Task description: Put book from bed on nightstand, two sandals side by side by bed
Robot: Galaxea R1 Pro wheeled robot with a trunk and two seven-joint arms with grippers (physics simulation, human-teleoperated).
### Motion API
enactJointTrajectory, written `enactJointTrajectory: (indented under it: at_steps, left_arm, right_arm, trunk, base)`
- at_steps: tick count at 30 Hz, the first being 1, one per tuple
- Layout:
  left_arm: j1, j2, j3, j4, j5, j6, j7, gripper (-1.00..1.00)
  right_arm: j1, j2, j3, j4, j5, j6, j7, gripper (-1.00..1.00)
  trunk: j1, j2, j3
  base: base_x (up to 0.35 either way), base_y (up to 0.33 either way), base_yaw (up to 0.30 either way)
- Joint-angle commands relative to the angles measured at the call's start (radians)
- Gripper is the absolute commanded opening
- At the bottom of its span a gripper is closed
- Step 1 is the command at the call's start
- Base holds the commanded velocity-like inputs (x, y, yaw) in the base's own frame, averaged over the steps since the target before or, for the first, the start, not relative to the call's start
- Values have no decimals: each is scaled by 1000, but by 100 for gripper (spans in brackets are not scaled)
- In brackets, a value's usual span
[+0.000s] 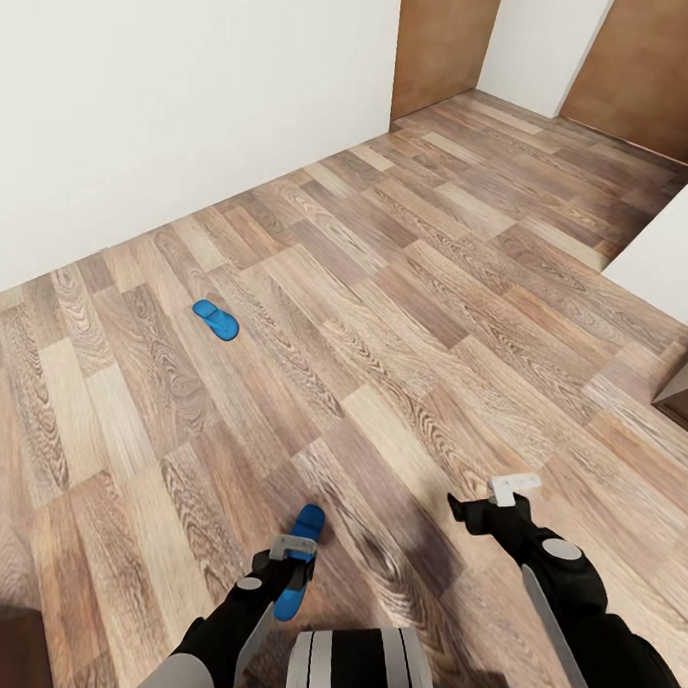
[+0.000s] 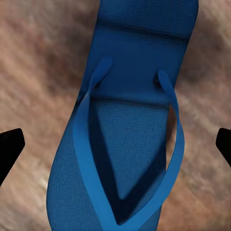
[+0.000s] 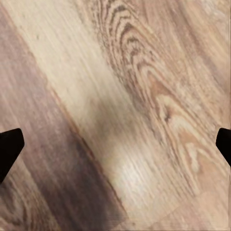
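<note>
Directly beneath the spread left gripper (image 2: 115, 139) lies a bright blue flat flip-flop sandal (image 2: 127, 120); I judge it best to descend centred, then pinch across its sole

Blue sandals on brown grained planks

The floor (image 1: 403, 311) is wood-look planking in mixed tones: pale tan boards beside mid-brown and darker grey-brown ones, each streaked with dark swirling grain. The near sandal (image 1: 298, 561) is bright blue, and in the left wrist view it (image 2: 130, 144) shows a finely dotted sole with smooth straps in a slightly lighter blue. The far sandal (image 1: 216, 320) is the same bright blue. The wall (image 1: 153, 102) is plain off-white, and the doors (image 1: 441, 39) are a flat reddish brown. The left gripper (image 1: 290, 557) has black fingers and a light grey block; the right gripper (image 1: 491, 503) is black with a white block. Both arms are matte black with light grey parts.
</note>
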Motion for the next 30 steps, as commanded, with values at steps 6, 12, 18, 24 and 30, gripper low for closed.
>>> enactJointTrajectory:
  at_steps: [6, 12, 18, 24, 30]
  left_arm:
    - [0, 0, -6, -4, -1, 6, 2, 100]
    - [0, 0, -10, -5, -1, 6, 3, 100]
    - [0, -1, -11, -5, 0, 6, 3, 100]
    - [0, -2, -11, -5, 0, 6, 3, 100]
    - [0, -2, -12, -5, 0, 5, 3, 100]
  right_arm:
    - [-35, -1, 0, -1, 0, 5, 2, 100]
    - [-49, -2, -3, -2, 0, 7, 1, 100]
    - [-52, 0, -2, -2, 0, 11, 0, 100]
    - [-52, 0, -2, -2, 0, 14, 0, 100]
    - [-49, -1, 0, -2, 0, 14, 0, 100]
  trunk:
    - [0, 0, -1]
    - [0, 0, -1]
    - [3, -2, -24]
    - [3, -2, -24]
    - [4, -2, -35]
  base:
    - [0, 0, 0]
    - [0, 0, 0]
    - [0, 0, 0]
    - [0, 0, 0]
    - [0, 0, 0]
